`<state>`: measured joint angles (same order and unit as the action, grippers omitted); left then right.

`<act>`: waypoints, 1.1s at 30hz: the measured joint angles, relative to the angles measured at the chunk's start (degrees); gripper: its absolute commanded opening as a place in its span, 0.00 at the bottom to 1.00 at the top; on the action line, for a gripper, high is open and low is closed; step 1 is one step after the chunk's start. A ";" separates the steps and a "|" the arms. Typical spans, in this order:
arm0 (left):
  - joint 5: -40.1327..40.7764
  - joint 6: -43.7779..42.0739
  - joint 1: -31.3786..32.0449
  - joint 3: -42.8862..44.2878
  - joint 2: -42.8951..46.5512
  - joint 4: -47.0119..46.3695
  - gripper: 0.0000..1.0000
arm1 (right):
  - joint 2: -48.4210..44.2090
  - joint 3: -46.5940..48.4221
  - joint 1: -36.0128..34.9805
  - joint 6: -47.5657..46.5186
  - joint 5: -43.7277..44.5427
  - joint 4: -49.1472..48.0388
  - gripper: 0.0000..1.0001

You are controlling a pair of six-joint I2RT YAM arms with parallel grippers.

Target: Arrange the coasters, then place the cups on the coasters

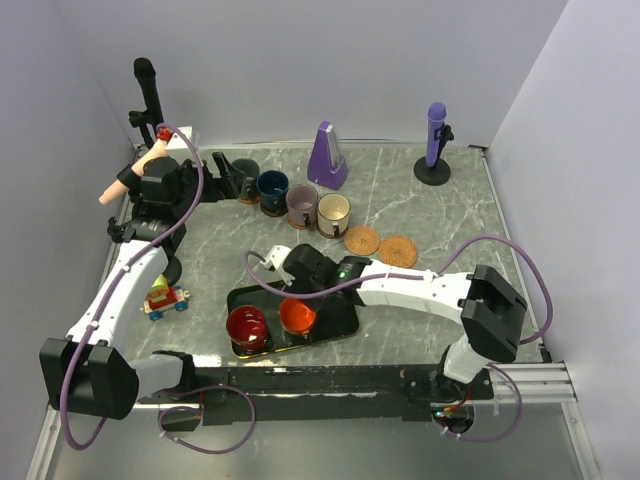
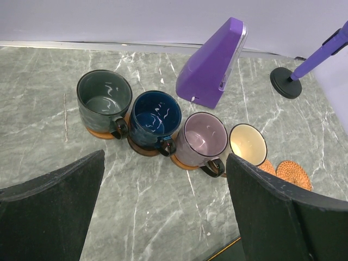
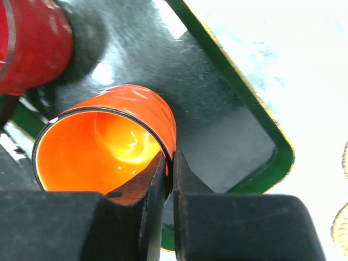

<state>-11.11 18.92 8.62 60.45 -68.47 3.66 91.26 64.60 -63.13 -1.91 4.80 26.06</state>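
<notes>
On the black tray [image 1: 340, 318] stand an orange cup [image 1: 297, 316] and a red cup [image 1: 247, 326]. My right gripper [image 3: 169, 168] is shut on the orange cup's [image 3: 109, 147] rim, one finger inside and one outside. The red cup [image 3: 30, 43] sits just left of it. At the back, dark green [image 2: 104, 95], navy [image 2: 155, 115], lilac [image 2: 204, 136] and cream [image 2: 247, 144] cups form a row, with a coaster showing under the first three. Two bare coasters [image 1: 362, 240] [image 1: 397, 251] continue that row. My left gripper [image 2: 166, 217] hangs open above bare table, near the row.
A purple metronome [image 1: 328, 157] and a purple microphone on a black stand [image 1: 434, 140] are behind the cups. A black stand [image 1: 148, 90] rises at the back left. A small toy car [image 1: 165, 298] lies by the left arm. Walls close in on three sides.
</notes>
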 measured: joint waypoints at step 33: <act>0.04 -0.02 0.11 -0.02 0.00 0.00 0.97 | -0.96 -0.52 1.77 21.29 4.79 4.04 0.03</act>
<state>-11.07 18.90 8.73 60.42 -68.47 3.66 90.30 64.07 -61.36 19.38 9.58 30.11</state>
